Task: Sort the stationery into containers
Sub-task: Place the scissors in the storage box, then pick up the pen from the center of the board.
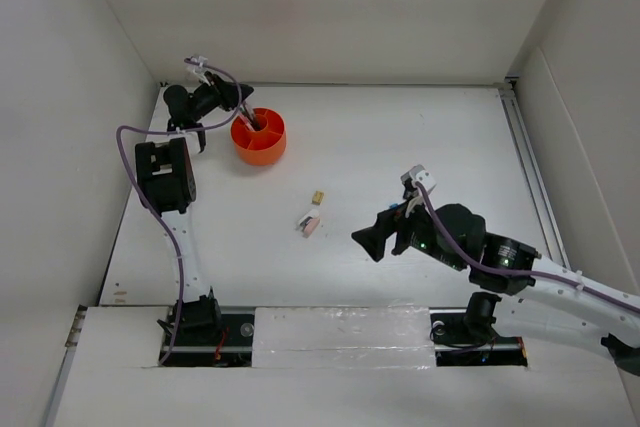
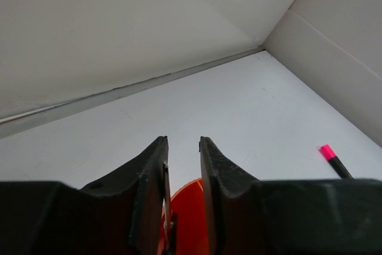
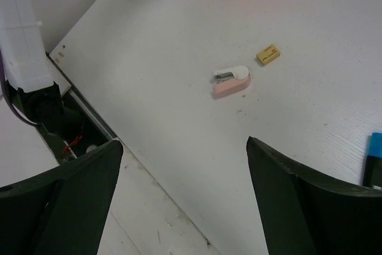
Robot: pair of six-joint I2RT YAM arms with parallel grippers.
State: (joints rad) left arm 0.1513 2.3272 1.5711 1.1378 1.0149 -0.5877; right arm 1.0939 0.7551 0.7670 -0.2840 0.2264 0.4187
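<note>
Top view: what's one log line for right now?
left gripper: above orange tub, jaws slightly apart | right gripper: jaws wide, empty, facing pink stapler | tan eraser: on table

From the left wrist, the tub (image 2: 188,219) is only an orange sliver between the fingers of the left gripper (image 2: 182,143). A thin strip (image 2: 166,207) against one finger is too hidden to name. The pink-capped marker (image 2: 332,158) is half hidden behind the gripper body. The blue-capped marker (image 3: 375,160) is cut off by the right wrist view's edge. From above, the tub's contents are too small to tell.
</note>
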